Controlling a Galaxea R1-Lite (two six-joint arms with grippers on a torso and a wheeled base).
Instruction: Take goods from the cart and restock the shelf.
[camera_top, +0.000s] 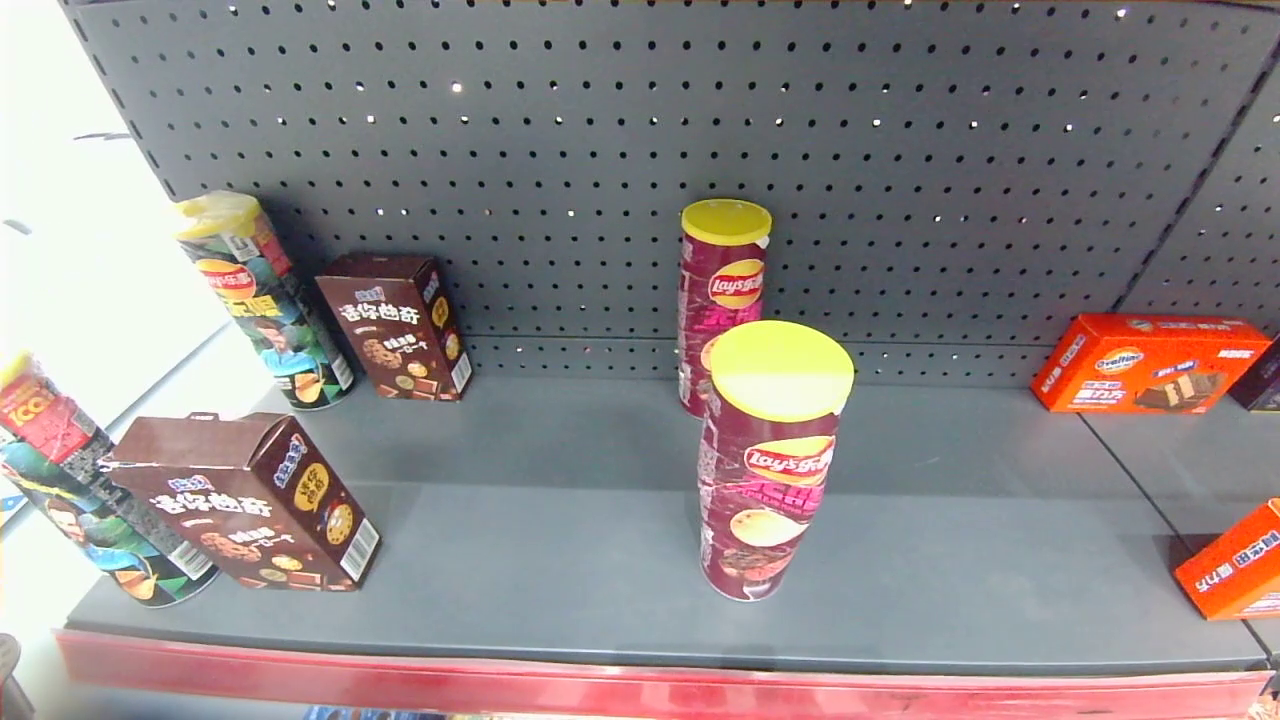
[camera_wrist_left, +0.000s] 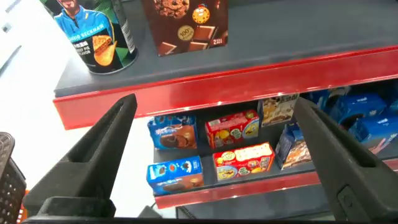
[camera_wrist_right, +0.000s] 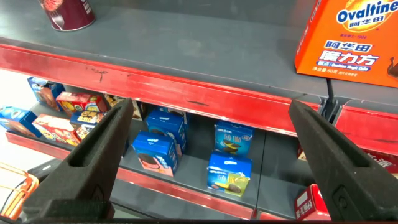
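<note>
With the left tool (camera_wrist_left: 214, 106) and the right tool (camera_wrist_right: 211, 107) both spread empty in front of the shelf (camera_top: 560, 560) and a purple chip can (camera_top: 765, 480) standing near the shelf's front, another fetch from the cart seemed due.

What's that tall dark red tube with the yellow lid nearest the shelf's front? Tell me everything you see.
The front chip can is a tall round tube, dark red with a printed wrap, capped by a flat yellow lid that looks plastic. It stands upright and closed on the grey shelf, near its front edge, touching nothing else. A matching can stands apart behind it.
</note>
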